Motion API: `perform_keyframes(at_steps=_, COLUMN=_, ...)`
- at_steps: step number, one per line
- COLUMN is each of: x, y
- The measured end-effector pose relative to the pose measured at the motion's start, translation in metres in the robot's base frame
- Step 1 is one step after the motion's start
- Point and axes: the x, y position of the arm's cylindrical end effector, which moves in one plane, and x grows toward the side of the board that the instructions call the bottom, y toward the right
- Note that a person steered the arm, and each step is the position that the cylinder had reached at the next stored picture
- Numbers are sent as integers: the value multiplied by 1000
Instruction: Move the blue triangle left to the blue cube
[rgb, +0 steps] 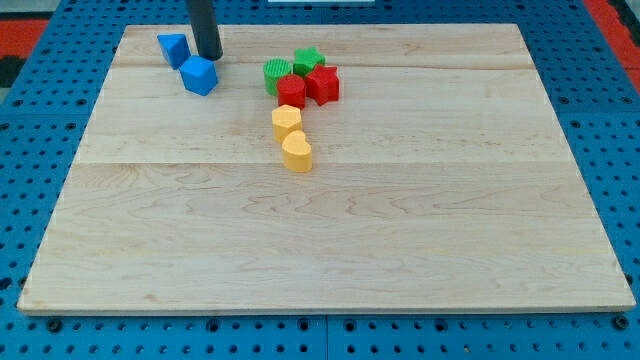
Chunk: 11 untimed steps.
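Observation:
The blue triangle (173, 48) lies near the board's top left corner. The blue cube (200, 75) sits just below and to the right of it, with no visible gap. My tip (208, 57) stands right of the triangle and just above the cube's top edge, close to both. I cannot tell whether it touches either. The dark rod rises out of the view's top.
A cluster lies just left of centre at the top: a green ridged block (277, 73), a green star (308, 60), a red star (323, 83) and a red cylinder (291, 91). Below them are a yellow hexagon (286, 121) and a yellow heart (297, 152). The wooden board (320, 250) rests on a blue pegboard.

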Motion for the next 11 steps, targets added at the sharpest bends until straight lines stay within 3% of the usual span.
perform_keyframes(at_steps=1, x=-29, y=-10)
perform_keyframes(at_steps=3, x=-12, y=-87)
perform_keyframes(at_steps=5, x=28, y=-93)
perform_keyframes(at_steps=6, x=3, y=-115)
perform_keyframes(at_steps=7, x=-11, y=-95)
perform_keyframes(at_steps=8, x=9, y=-62)
perform_keyframes(at_steps=10, x=55, y=-51)
perform_keyframes(at_steps=11, x=36, y=-52)
